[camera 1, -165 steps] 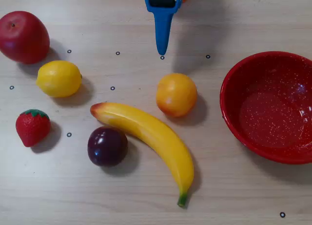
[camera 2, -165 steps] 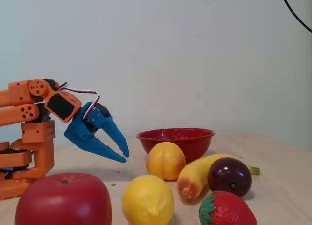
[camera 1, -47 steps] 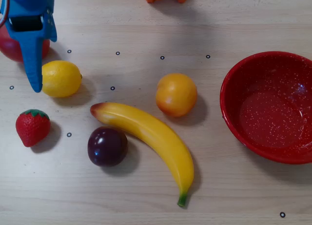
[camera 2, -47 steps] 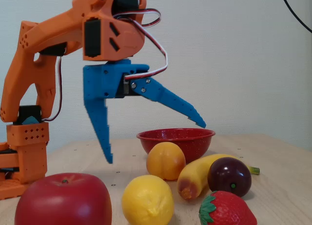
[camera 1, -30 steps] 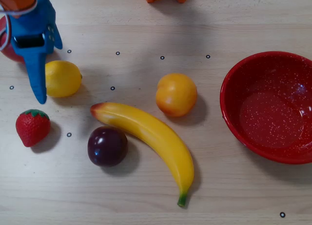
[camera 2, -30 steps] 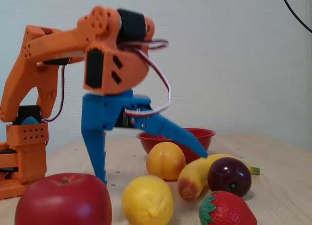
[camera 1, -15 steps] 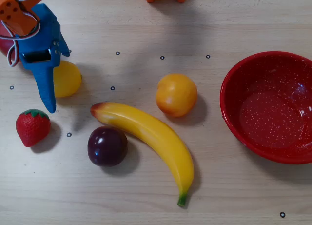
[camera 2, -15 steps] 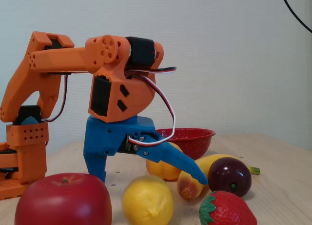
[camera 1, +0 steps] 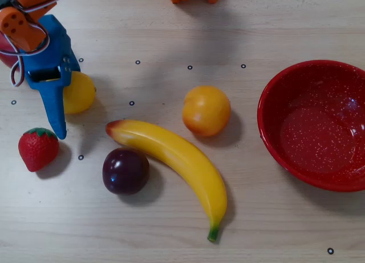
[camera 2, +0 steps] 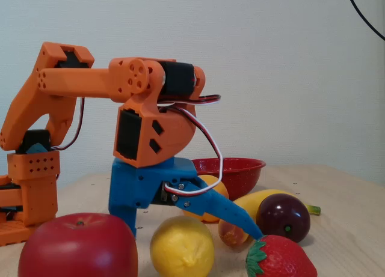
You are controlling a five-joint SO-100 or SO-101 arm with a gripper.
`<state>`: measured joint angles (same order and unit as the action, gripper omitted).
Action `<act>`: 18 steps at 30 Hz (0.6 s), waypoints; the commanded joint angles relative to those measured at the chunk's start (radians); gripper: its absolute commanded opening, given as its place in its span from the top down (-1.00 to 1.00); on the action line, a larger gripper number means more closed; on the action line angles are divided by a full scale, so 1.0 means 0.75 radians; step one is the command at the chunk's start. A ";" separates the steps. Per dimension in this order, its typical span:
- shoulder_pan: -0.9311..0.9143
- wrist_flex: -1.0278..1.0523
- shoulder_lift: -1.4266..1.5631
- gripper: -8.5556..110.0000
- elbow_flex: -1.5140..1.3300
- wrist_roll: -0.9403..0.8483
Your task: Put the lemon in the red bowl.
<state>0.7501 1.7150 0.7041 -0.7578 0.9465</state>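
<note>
The lemon [camera 1: 80, 92] lies at the left of the overhead view, its left part hidden under my blue gripper [camera 1: 56, 103]. In the fixed view the lemon [camera 2: 180, 250] sits low in front, and my gripper [camera 2: 194, 229] stands open over it. One finger comes down behind the apple and the other slants out to the right toward the strawberry. Nothing is held. The red bowl [camera 1: 268, 129] stands far off at the right edge of the overhead view. In the fixed view the red bowl [camera 2: 243, 167] shows behind the arm.
A red apple [camera 2: 75, 247], a strawberry [camera 1: 37, 149], a dark plum [camera 1: 125, 170], a long banana [camera 1: 171, 157] and an orange-yellow fruit [camera 1: 206, 110] lie around the lemon. The banana and the orange-yellow fruit sit between the lemon and the bowl. The arm's orange base [camera 2: 30, 187] stands at the left.
The open gripper swung from the table's middle over to the lemon and dropped low. In the last half second it sank a little further. The fruit has not moved.
</note>
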 commanded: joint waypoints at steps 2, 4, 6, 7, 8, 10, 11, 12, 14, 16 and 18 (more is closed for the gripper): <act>0.051 -0.039 0.067 -0.22 0.135 0.022; 0.045 -0.065 0.059 -0.21 0.135 0.018; 0.041 -0.096 0.051 -0.21 0.139 0.014; 0.037 -0.108 0.049 -0.21 0.139 0.016; 0.035 -0.119 0.047 -0.21 0.139 0.018; 0.027 -0.131 0.045 -0.21 0.139 0.018; 0.025 -0.137 0.043 -0.21 0.139 0.018; 0.020 -0.139 0.043 -0.21 0.139 0.018; 0.018 -0.135 0.041 -0.20 0.141 0.014; 0.016 -0.125 0.041 -0.18 0.143 0.014; 0.016 -0.112 0.041 -0.18 0.143 0.016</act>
<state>0.7501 1.6368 0.6903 -0.7563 0.9480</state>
